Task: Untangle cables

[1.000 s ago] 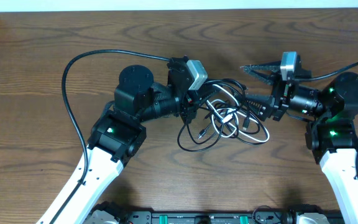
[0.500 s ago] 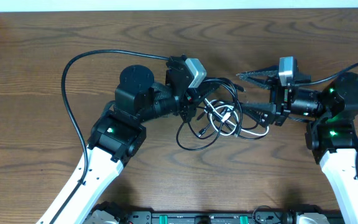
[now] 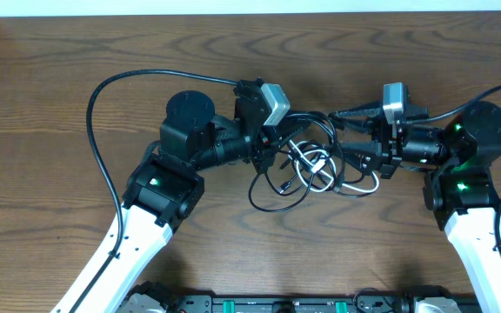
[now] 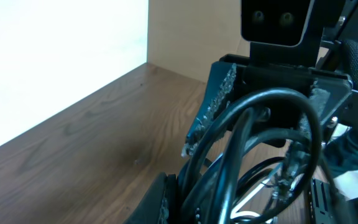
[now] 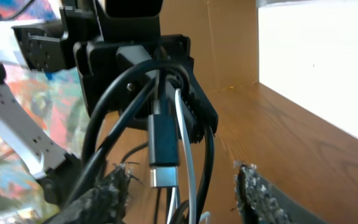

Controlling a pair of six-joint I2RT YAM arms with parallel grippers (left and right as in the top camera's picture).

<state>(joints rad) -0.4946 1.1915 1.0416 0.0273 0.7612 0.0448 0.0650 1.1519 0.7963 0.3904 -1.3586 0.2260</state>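
Note:
The cables (image 3: pixel 307 169) hang in a tangle of thin black loops with one white cord (image 3: pixel 355 188) above mid-table. My left gripper (image 3: pixel 272 146) is shut on black loops at the tangle's left side; in the left wrist view the loops (image 4: pixel 260 124) rise out of its jaws (image 4: pixel 194 199). My right gripper (image 3: pixel 342 136) is open, one finger on each side of the tangle's right part. In the right wrist view a black plug with a metal tip (image 5: pixel 162 152), the white cord (image 5: pixel 188 143) and black cords hang between its open fingers (image 5: pixel 182 190).
The wooden table (image 3: pixel 59 52) carries nothing. A thick black arm cable (image 3: pixel 103 113) arcs over the left side. A white wall (image 5: pixel 229 43) stands at the far edge. The two grippers face each other closely, a few centimetres apart.
My right gripper has moved left into the tangle, its open fingers now straddling cords. The loops are about where they were. The left arm has not moved.

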